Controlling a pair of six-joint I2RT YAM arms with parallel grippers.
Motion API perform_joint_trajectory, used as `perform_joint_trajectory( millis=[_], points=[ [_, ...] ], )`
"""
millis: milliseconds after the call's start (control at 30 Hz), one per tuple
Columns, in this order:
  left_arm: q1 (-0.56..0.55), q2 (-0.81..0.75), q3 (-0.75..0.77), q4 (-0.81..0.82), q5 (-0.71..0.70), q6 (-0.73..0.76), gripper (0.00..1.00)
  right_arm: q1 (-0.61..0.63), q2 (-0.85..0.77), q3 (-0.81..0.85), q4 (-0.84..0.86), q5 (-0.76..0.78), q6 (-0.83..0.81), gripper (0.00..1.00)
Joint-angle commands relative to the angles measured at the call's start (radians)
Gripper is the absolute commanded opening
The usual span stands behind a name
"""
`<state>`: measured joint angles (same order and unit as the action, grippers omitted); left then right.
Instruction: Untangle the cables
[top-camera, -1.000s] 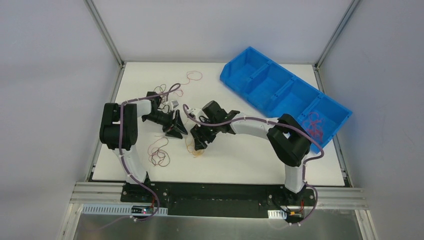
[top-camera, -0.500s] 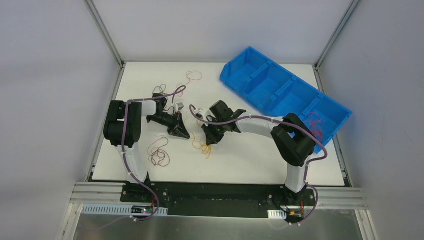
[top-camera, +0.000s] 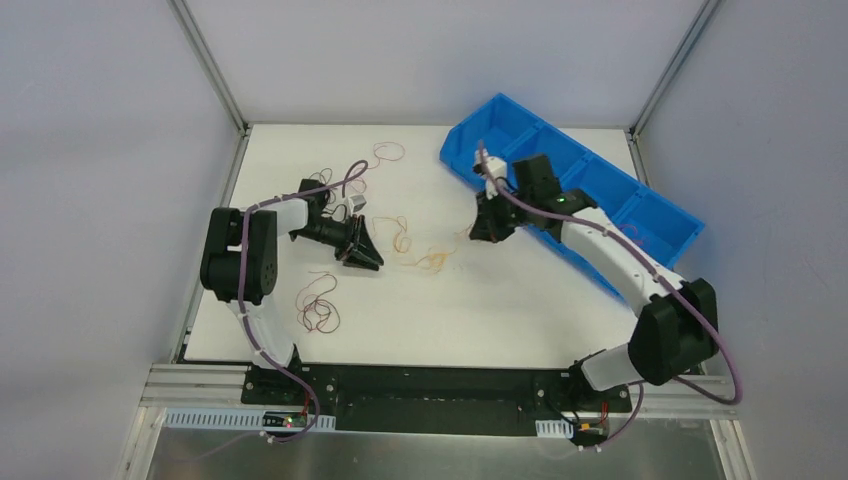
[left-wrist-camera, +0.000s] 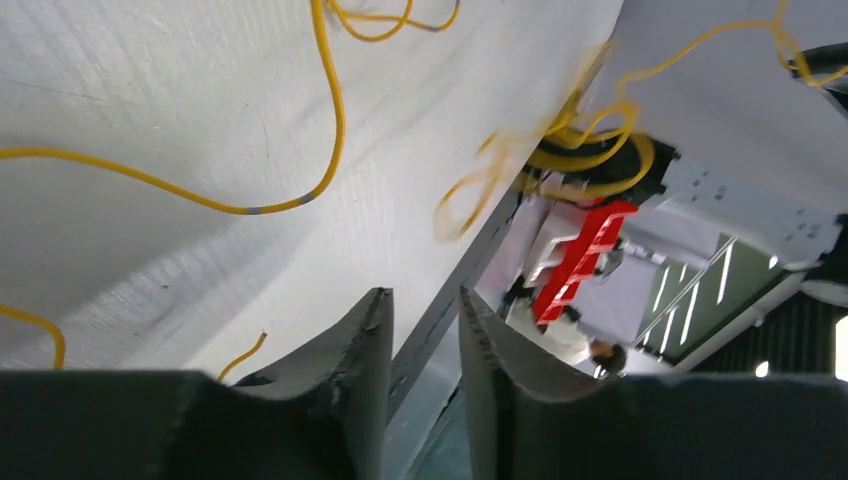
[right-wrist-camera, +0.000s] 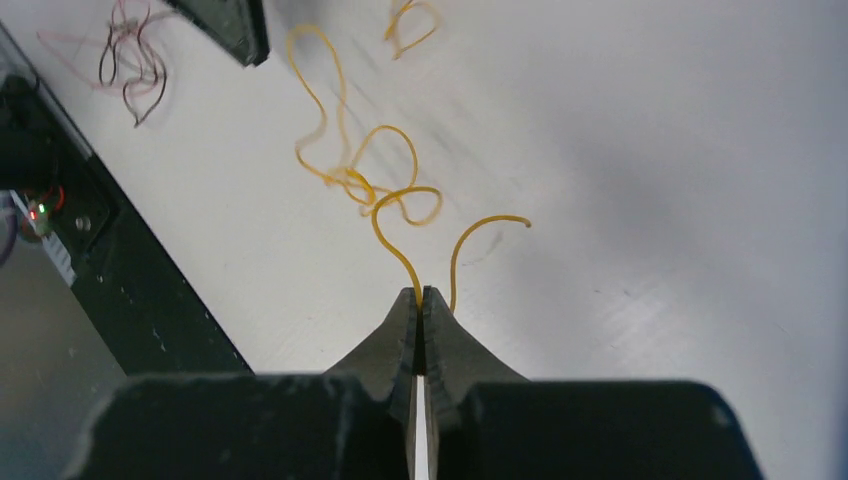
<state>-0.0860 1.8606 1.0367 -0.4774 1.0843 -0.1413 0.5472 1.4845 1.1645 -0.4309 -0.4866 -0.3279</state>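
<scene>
A thin yellow cable (top-camera: 425, 255) lies stretched in loose curls across the middle of the white table (top-camera: 500, 310). My right gripper (top-camera: 484, 228) is shut on one end of it, just in front of the blue bin. In the right wrist view the yellow cable (right-wrist-camera: 385, 210) runs straight into the shut right gripper (right-wrist-camera: 420, 292), with a short end curling off beside it. My left gripper (top-camera: 366, 256) sits low at the cable's other end, open, with nothing between its fingers. The left wrist view shows the left gripper (left-wrist-camera: 425, 300) apart and yellow cable (left-wrist-camera: 330, 120) loose on the table beyond.
A dark brown and red cable loop (top-camera: 318, 303) lies near the left arm's base. A pink-red loop (top-camera: 388, 152) and dark strands (top-camera: 322, 183) lie at the back left. The long blue bin (top-camera: 590, 175) stands diagonally at the back right, under the right arm.
The right arm has swung right and back toward the bin, drawing the yellow cable out of its bunch. The left gripper shut, then came apart again.
</scene>
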Motion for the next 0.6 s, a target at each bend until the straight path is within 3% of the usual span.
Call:
perform_joint_trajectory(
  millis=[0,133,367,567],
  points=[
    [-0.005,-0.125,0.071,-0.01,0.077,-0.017,0.45,-0.124,-0.116,0.117,-0.165,-0.01,0.052,0.0],
    [-0.013,-0.21,0.127,-0.009,0.135,-0.014,0.63,-0.322,-0.192,0.202,-0.283,-0.022,0.044,0.0],
    [-0.011,-0.256,0.162,-0.012,0.108,0.0,0.71,-0.683,-0.169,0.32,-0.439,-0.052,-0.077,0.0],
    [-0.008,-0.253,0.183,-0.021,0.042,0.001,0.75,-0.76,-0.016,0.37,-0.333,0.028,-0.093,0.0]
  ],
)
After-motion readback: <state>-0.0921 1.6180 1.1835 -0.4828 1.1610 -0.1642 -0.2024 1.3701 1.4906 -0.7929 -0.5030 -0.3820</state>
